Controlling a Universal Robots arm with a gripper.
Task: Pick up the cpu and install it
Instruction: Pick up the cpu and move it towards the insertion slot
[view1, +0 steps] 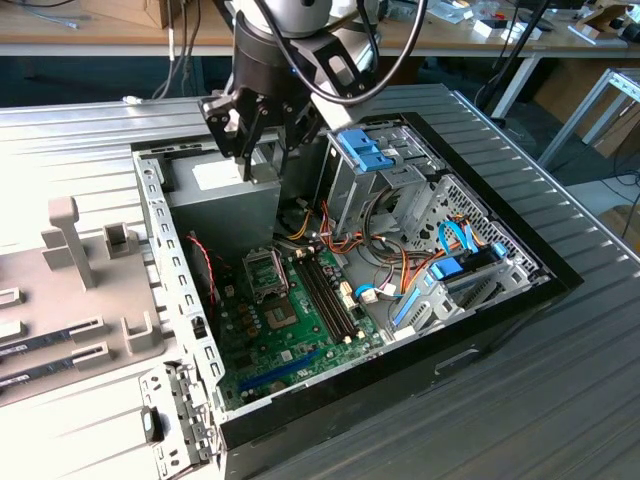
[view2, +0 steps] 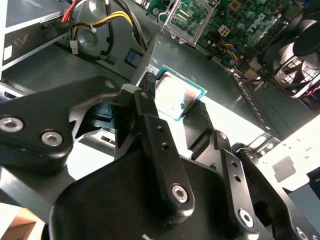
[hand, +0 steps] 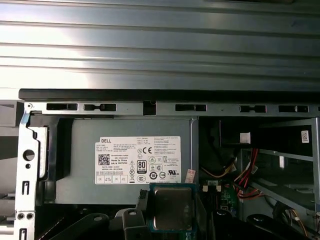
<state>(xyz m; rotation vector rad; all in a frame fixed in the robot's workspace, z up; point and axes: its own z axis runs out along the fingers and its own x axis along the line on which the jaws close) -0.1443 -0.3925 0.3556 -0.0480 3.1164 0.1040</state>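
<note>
The cpu (view2: 178, 91) is a small flat square chip with a silver top and a thin green rim, and it is pinched by two opposite edges between my black fingers (view2: 150, 107). My gripper (view2: 173, 97) is shut on it and holds it in the air over the grey power-supply box (hand: 125, 160). The first wrist view shows the cpu (hand: 172, 206) from above, level, between the fingertips of the gripper (hand: 172, 212). In the exterior view the gripper (view1: 262, 158) hangs over the far corner of the open computer case. The open metal socket frame (view1: 266, 272) lies on the green motherboard, nearer the camera than the gripper.
The case wall (view1: 160, 235) rises on the exterior view's left, and drive cages with blue clips (view1: 365, 150) stand to the right of the gripper. Memory sticks (view1: 328, 290) and bundled cables (view1: 400, 270) lie beside the socket. A grey fixture tray (view1: 70, 300) sits outside the case.
</note>
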